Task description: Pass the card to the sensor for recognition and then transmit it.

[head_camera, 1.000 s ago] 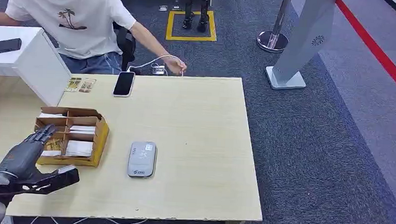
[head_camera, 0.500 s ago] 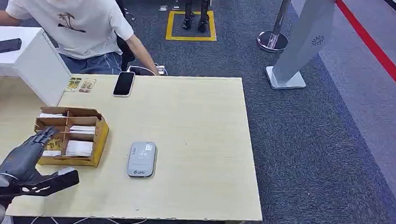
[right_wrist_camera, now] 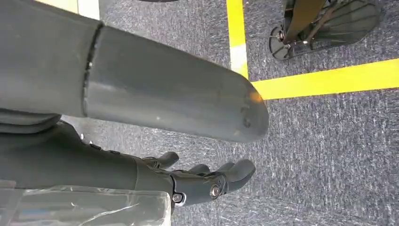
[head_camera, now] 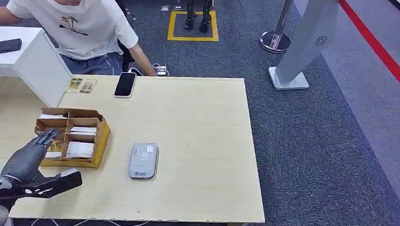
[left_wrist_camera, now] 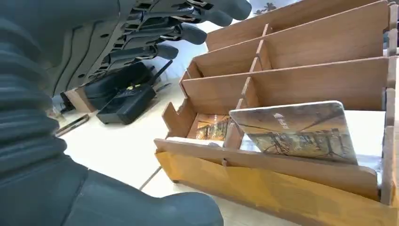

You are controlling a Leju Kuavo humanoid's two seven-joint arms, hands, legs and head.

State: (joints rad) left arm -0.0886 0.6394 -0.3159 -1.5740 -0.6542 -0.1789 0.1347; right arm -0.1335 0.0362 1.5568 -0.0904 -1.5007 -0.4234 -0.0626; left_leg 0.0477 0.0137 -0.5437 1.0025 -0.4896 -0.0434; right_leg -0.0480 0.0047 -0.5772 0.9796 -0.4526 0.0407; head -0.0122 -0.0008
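A brown card box (head_camera: 72, 136) with several compartments stands on the left of the wooden table (head_camera: 202, 123); cards lie in its slots. In the left wrist view a picture card (left_wrist_camera: 296, 132) leans upright in a compartment of the box (left_wrist_camera: 301, 70). The grey sensor (head_camera: 143, 161) lies flat to the right of the box. My left hand (head_camera: 29, 163) hovers open at the box's near left corner, fingers spread toward it, thumb out to the right, holding nothing. My left hand (left_wrist_camera: 94, 94) is apart from the cards. My right hand (right_wrist_camera: 188, 181) hangs over the carpet, fingers loosely apart, holding nothing.
A person in a white T-shirt (head_camera: 72, 16) sits behind the table's far left, one hand by a charger cable at the far edge. A black phone (head_camera: 125, 84) and two small cards (head_camera: 81, 85) lie near that edge. A white block (head_camera: 33, 61) stands at the far left.
The person's arm has drawn back at the table's far edge. My left hand has crept slightly forward toward the box.
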